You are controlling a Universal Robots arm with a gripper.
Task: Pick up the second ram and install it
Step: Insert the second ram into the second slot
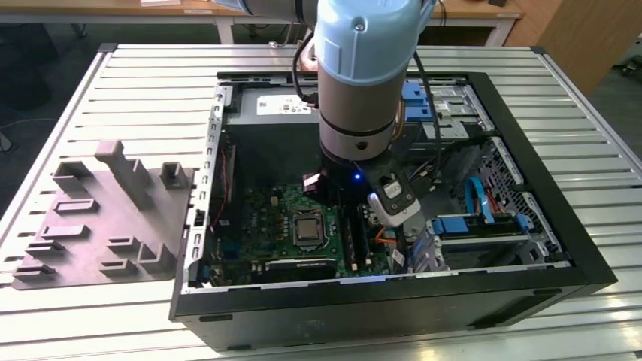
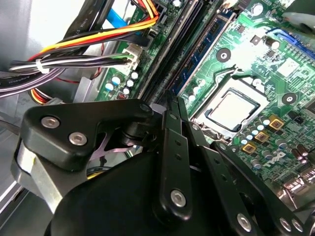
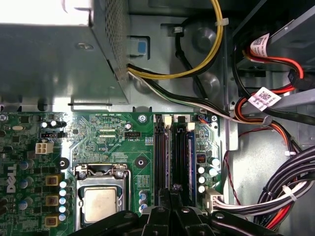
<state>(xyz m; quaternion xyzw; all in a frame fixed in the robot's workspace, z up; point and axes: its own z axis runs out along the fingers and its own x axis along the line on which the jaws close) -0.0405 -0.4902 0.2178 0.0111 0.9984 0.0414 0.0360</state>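
Jaws drawn tight together, fingertips (image 3: 167, 201) all but meeting in both wrist views, nothing visible between them; cannot tell whether they nip a board edge or simply press down. Exterior view, its left to its right: grey moulded fixture tray (image 1: 101, 218) on the slatted bench (image 1: 582, 135), close beside the open computer case (image 1: 401, 308); inside, green motherboard (image 1: 266, 218), processor socket (image 1: 304, 226), then the black memory slots (image 1: 353, 235), with the arm (image 1: 359, 83) plunged straight down over them; blue drive brackets (image 1: 464, 224) furthest over. Second ram (image 3: 191, 162): judged to be the dark blue-green stick standing on edge in the slot bank, just beside the fingertips, on the side away from the socket; whether it is fully seated cannot be told. Risks: load applied off the stick's line would tilt it, so one end seats and the other rides high, latch unclosed. Excess downward force would bow the motherboard. Bundled cables (image 3: 275, 196) lie near the slot ends and could snag the linkage.
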